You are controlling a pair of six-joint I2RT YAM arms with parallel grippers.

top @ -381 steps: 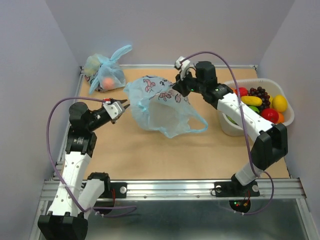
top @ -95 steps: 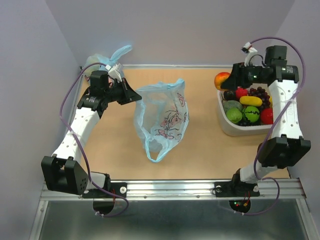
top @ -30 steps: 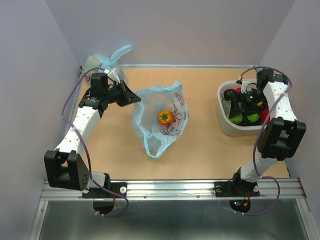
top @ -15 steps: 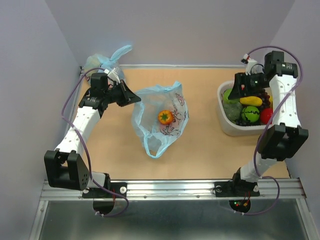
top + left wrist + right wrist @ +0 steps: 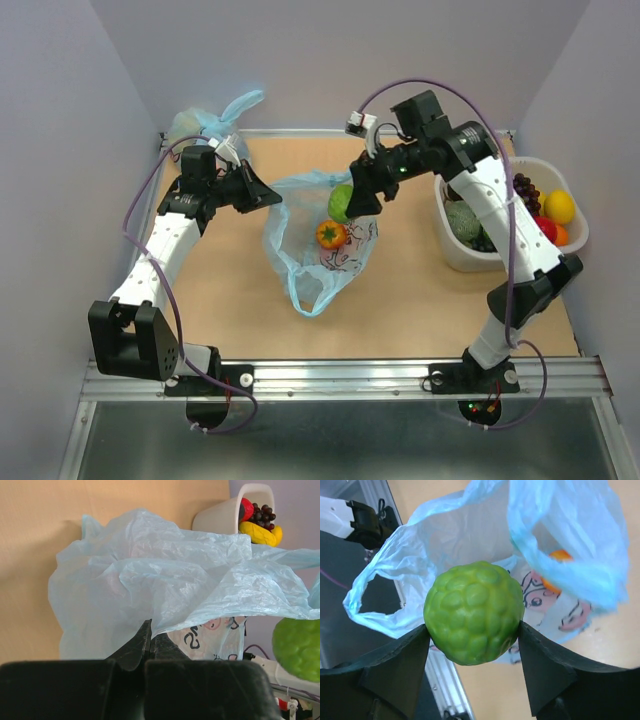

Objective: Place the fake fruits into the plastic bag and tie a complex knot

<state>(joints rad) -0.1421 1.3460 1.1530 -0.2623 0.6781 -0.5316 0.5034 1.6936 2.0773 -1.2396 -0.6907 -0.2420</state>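
The light-blue plastic bag [image 5: 318, 262] lies open at mid-table, its handles loose and no knot in view. An orange-red fruit [image 5: 330, 234] sits inside it. My left gripper [image 5: 272, 197] is shut on the bag's rim [image 5: 165, 625] and holds the mouth up. Over that mouth my right gripper [image 5: 350, 203] is shut on a bumpy green fruit [image 5: 474, 612], one finger on each side. This green fruit [image 5: 299, 647] also shows at the right edge of the left wrist view. More fake fruits, among them a yellow one [image 5: 559, 206] and dark grapes [image 5: 524, 186], fill the tub.
A white plastic tub [image 5: 455, 255] stands at the right of the table, partly hidden by my right arm. A smaller tied blue bag [image 5: 205, 140] with lumps inside sits in the back left corner. Grey walls close the back and sides.
My right arm has swung left from the tub to above the bag's mouth, carrying the green fruit. The left arm and the bag have also moved.
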